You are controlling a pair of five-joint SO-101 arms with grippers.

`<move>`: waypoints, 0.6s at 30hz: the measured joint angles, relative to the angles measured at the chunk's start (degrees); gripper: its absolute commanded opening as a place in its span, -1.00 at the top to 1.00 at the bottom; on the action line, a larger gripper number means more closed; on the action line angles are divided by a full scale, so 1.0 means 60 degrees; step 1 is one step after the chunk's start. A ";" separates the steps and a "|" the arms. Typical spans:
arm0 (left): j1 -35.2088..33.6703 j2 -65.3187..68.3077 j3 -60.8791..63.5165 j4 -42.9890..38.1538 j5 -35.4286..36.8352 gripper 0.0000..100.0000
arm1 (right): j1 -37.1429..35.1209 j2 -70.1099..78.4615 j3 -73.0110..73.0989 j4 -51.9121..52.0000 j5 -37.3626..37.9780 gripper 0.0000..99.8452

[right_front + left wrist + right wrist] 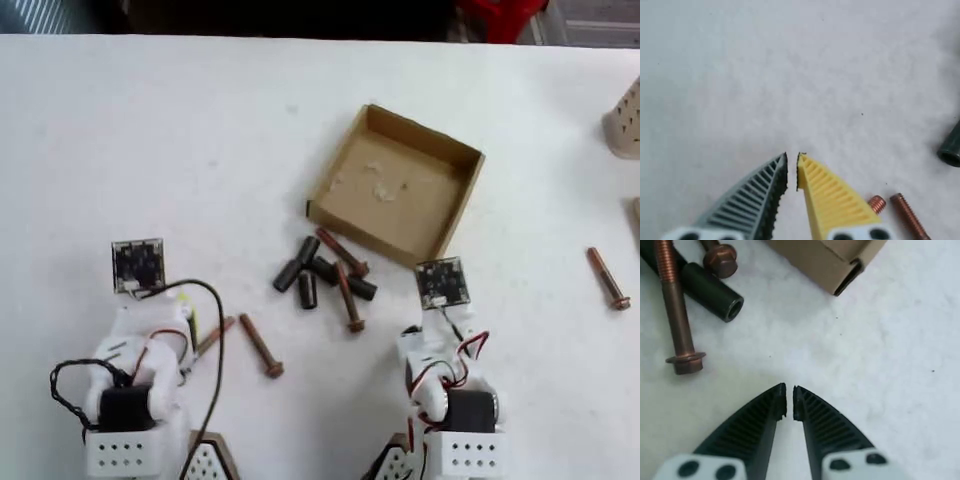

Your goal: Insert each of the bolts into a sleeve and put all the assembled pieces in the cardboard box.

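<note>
The cardboard box (pixel 362 233) lies open at mid table. Just in front of it is a heap of several black sleeves (pixel 307 289) and copper bolts (pixel 347 297). Two more bolts (pixel 259 345) lie beside the left arm (pixel 140 340), and one bolt (pixel 607 278) lies far right. My left gripper (pixel 792 161) is shut and empty above bare table, with two bolt tips (pixel 907 215) and a sleeve end (pixel 950 147) nearby. My right gripper (pixel 789 392) is shut and empty, near a bolt (pixel 672 305), a sleeve (pixel 712 295) and the box corner (pixel 835 262).
A beige perforated object (pixel 625 120) stands at the right edge. A black cable (pixel 217 340) loops beside the left arm. Small white scraps (pixel 385 190) lie inside the box. The white table's far edge (pixel 300 36) runs along the back.
</note>
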 measured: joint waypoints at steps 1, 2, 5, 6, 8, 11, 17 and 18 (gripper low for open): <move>0.0000 0.0000 -0.0161 0.0000 -0.0161 0.86 | 0.0190 0.0000 0.0000 -0.0059 0.0000 0.96; 0.0000 0.0000 -0.0308 0.0000 -0.0322 0.86 | 0.0484 0.0000 0.0000 -0.0088 0.0000 0.96; 0.0015 0.0000 -0.0938 0.0147 -0.0586 0.86 | 0.1245 0.0000 0.0000 -0.0103 0.0000 0.96; 0.0059 0.0000 -0.1143 0.0234 -0.0615 0.86 | 0.1304 0.0000 0.0000 -0.0103 0.0000 0.96; 0.0161 0.0000 -0.1582 0.0381 -0.0645 0.86 | 0.1348 0.0000 0.0000 -0.0132 0.0000 0.96; 0.0264 0.0088 -0.2227 0.0484 -0.0645 0.86 | 0.1392 0.0000 0.0000 -0.0132 0.0000 0.96; 0.0278 0.3106 -0.4440 0.0484 -0.0645 0.86 | 0.1436 0.0000 0.0000 -0.0132 0.0000 0.96; 0.0278 0.3751 -0.4864 0.0484 -0.0645 0.86 | 0.1436 0.0000 0.0000 -0.0132 0.0000 0.96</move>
